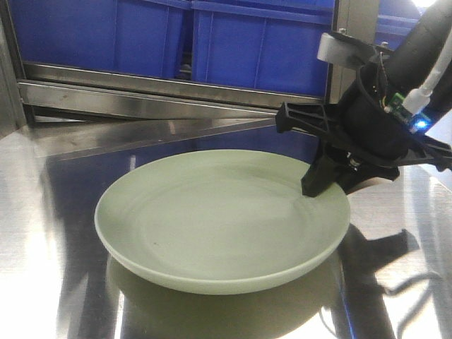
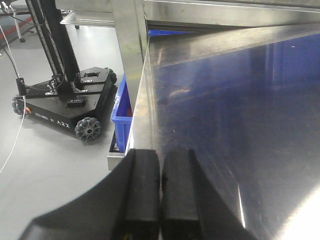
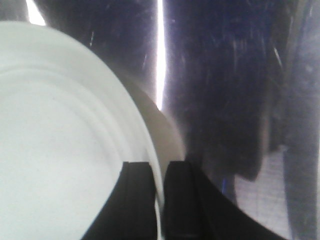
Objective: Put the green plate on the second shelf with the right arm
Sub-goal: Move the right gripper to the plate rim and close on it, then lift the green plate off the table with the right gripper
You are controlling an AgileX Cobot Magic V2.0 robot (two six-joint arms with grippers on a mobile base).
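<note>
The green plate [image 1: 219, 219] is a pale mint, shallow round dish resting on the shiny steel shelf [image 1: 63, 212]. My right gripper [image 1: 321, 185] reaches in from the right and is shut on the plate's right rim, one finger inside the dish and one outside. In the right wrist view the plate [image 3: 60, 150] fills the left side, and its thin rim runs between the two black fingers of the right gripper [image 3: 159, 172]. My left gripper [image 2: 160, 165] is shut with nothing in it, hovering over the left edge of the shelf [image 2: 235, 115].
Blue plastic bins [image 1: 176, 35] stand behind a steel rail [image 1: 155, 95] at the back. A steel upright post [image 2: 127, 40] stands at the shelf's left corner. Beyond it on the floor are a blue bin [image 2: 121, 117] and a black wheeled robot base [image 2: 65, 105].
</note>
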